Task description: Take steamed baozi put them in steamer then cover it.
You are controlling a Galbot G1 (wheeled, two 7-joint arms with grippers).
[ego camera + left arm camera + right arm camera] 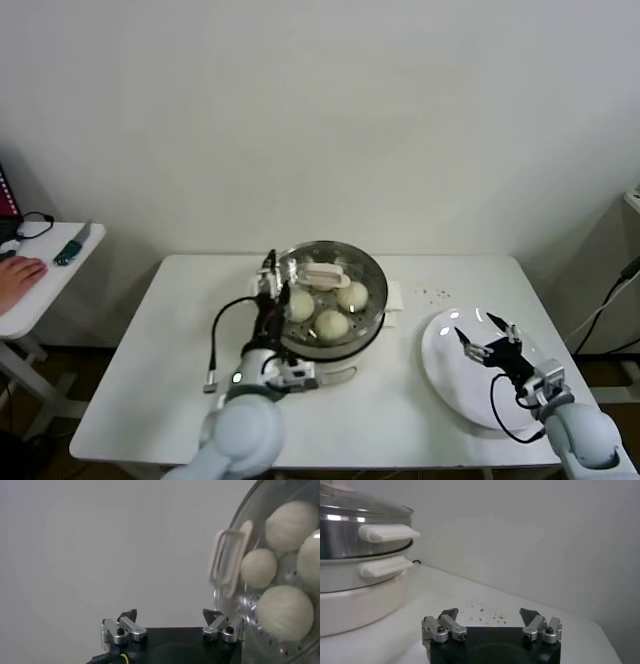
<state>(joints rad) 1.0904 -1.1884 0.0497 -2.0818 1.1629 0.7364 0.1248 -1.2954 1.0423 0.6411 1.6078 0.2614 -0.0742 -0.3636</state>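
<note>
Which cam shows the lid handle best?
Left wrist view: the lid handle is close and unobstructed. Head view shows it small, from above. Right wrist view catches only the lid's edge.

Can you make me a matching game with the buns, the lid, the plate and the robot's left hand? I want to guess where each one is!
Things:
1. buns
2. lid
3. plate
4. left gripper

Places:
A. empty, under the right gripper
B. on top of the steamer
C. open, beside the steamer's left edge
D. inside the steamer, under glass

Pairs: 1-D, 2-B, 3-A, 4-C
</note>
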